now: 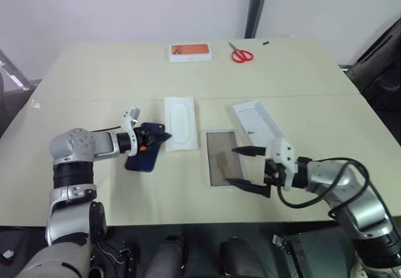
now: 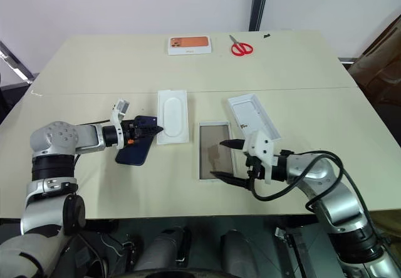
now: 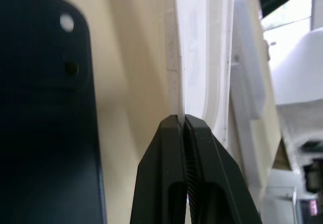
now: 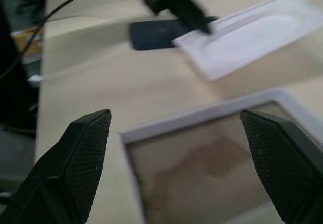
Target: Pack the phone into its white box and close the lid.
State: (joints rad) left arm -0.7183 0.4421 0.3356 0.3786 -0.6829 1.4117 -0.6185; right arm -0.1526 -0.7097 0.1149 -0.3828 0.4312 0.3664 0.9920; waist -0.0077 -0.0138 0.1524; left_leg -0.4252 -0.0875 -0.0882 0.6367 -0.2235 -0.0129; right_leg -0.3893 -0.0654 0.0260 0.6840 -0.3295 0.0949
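Note:
The dark navy phone (image 1: pixel 141 159) lies flat on the table left of centre, under my left gripper (image 1: pixel 161 138). That gripper is shut on the left edge of a thin white insert (image 1: pixel 179 123) with a rounded recess; the left wrist view has the fingers (image 3: pixel 171 148) pinching that edge (image 3: pixel 180 82). The white box (image 1: pixel 212 165) sits at centre with its brownish floor up. My right gripper (image 1: pixel 230 164) hangs open over the box's near right part, one finger (image 4: pixel 75 158) to each side. The lid (image 1: pixel 257 121) rests inside-up to the box's far right.
A white box with an orange-printed top (image 1: pixel 190 52) and red scissors (image 1: pixel 241 54) lie at the table's far edge. A seam (image 1: pixel 301 95) crosses the tabletop behind the work area. A cable (image 1: pixel 338 184) loops by my right wrist.

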